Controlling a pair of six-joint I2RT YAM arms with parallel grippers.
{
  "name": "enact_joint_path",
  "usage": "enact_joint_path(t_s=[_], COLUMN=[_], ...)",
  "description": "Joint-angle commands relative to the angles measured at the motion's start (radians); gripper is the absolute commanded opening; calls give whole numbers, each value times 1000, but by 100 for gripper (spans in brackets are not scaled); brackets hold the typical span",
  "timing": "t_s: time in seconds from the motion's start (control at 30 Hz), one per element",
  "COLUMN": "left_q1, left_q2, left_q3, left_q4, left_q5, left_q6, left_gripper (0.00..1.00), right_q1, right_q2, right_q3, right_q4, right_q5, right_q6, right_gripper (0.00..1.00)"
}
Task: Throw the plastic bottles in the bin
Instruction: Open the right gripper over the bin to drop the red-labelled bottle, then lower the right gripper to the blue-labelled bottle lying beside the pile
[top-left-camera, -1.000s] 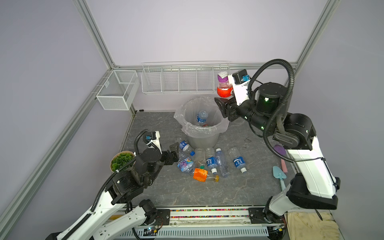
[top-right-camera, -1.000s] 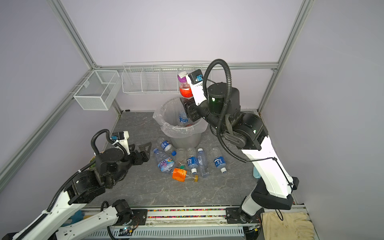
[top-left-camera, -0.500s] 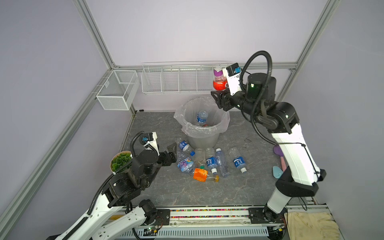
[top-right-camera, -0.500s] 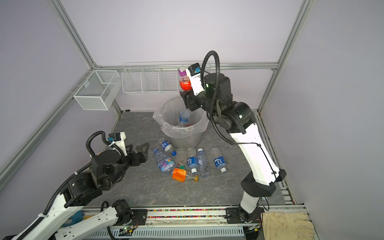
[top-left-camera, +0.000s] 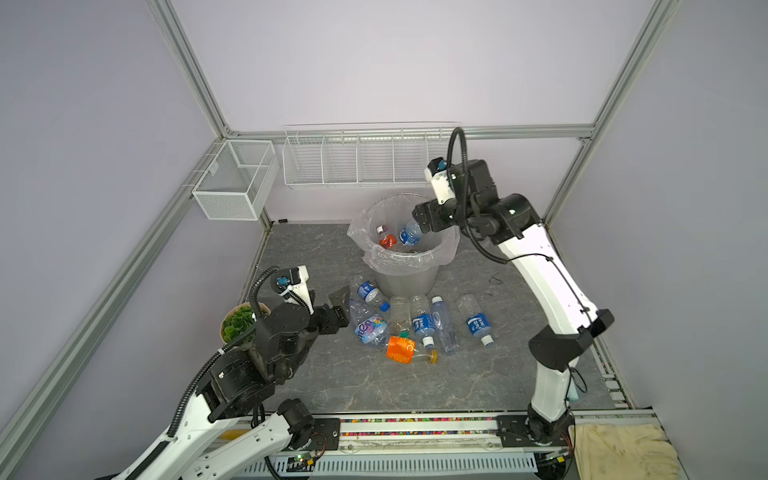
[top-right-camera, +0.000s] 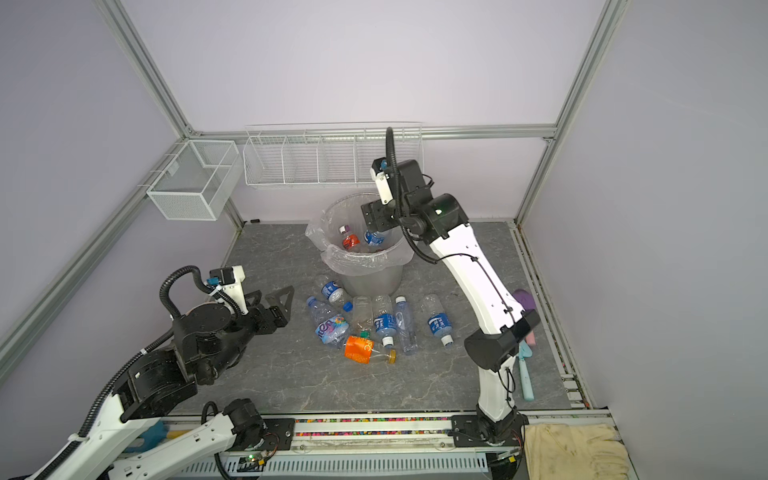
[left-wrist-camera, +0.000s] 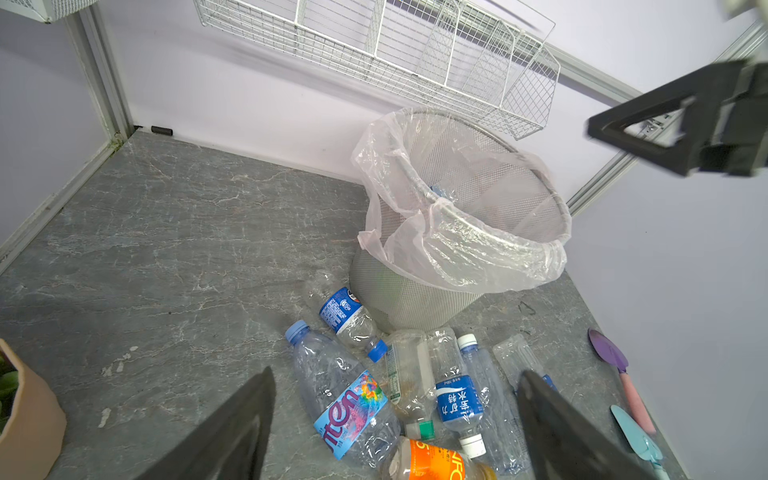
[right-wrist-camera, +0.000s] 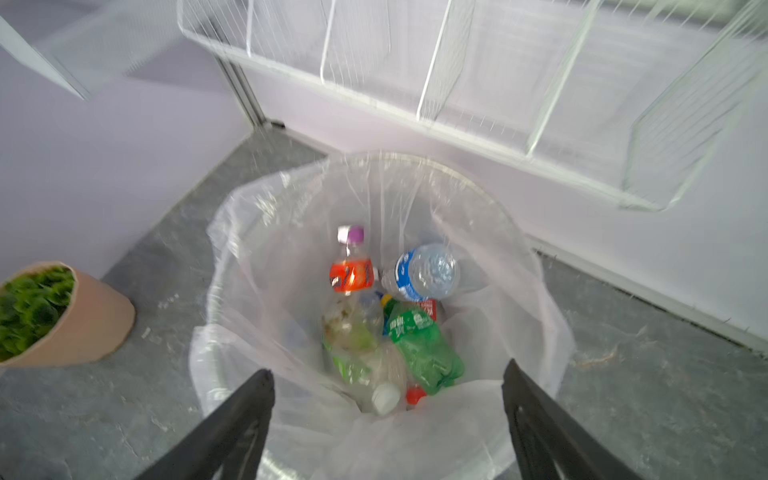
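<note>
You're working a grey marbled surface (top-left-camera: 332, 374) inside lilac walls (top-left-camera: 374, 62). Right gripper (right-wrist-camera: 387, 370), earlier clutching the red-labelled bottle (right-wrist-camera: 351, 276), is gaping empty above the bin (top-left-camera: 405, 280); left gripper (left-wrist-camera: 397, 374) is hanging open, empty.

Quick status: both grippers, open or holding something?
Left gripper: open, empty, near the loose bottles.
Right gripper: open, empty, above the bin.

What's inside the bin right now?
The bin holds a red-labelled bottle, a blue-labelled bottle, a green bottle and crushed clear bottles. What lies beneath them is covered.
</note>
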Motion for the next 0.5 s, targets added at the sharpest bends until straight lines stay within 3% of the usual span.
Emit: enact_joint_path(t_s=[0.0,0.47], left_q1=[-6,-7], left_q2=[8,-2], left_q3=[16,12], left_q4=[1,-9], left_q5=[16,19], left_q6=[-13,-30], left_gripper=[90,90], right_q1=[1,-2], right_q2=[-66,-156], right_q3=[23,-88], right_q4=[41,-73], right_q5=[14,96], right_q6=[-4,16], right_gripper=[88,88])
